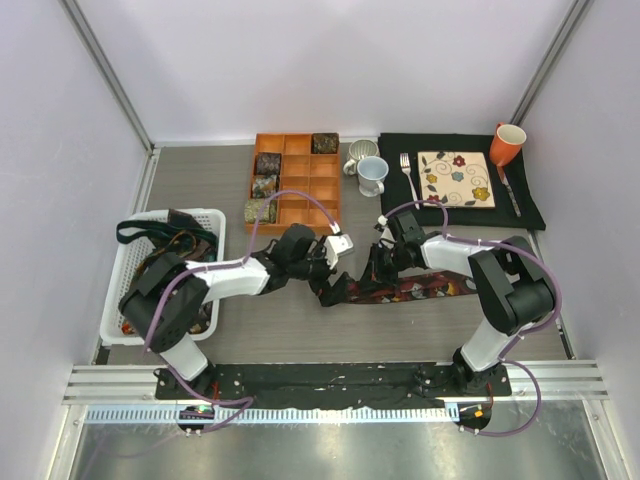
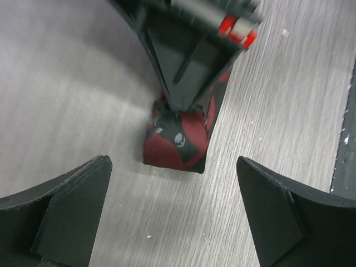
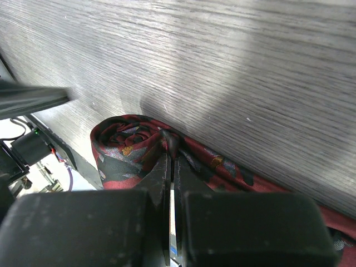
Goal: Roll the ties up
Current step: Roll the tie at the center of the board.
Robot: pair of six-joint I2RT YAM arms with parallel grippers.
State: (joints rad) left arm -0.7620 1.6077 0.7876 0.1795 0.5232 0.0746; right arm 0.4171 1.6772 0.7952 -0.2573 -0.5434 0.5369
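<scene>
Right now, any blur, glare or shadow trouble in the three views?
Top external: sharp and evenly lit, with glare only on the steel strip along the bottom. Left wrist: the tie is in focus, the right claw pinching it is blurred, and there is a bright sheen on the table. Right wrist: its own fingers are soft and dark up close, the tie sharp.

Bright, even light from overhead — the pale walls (image 1: 80, 150) almost wash out, and the brushed-metal strip (image 1: 330, 450) along the near edge glares. The grey wood-grain tabletop (image 2: 61, 78) shows a soft sheen and a dim shadow by the maroon patterned tie roll (image 2: 178, 144). Close up, the right gripper (image 3: 171, 147) looks blurred — its body out of focus.
</scene>
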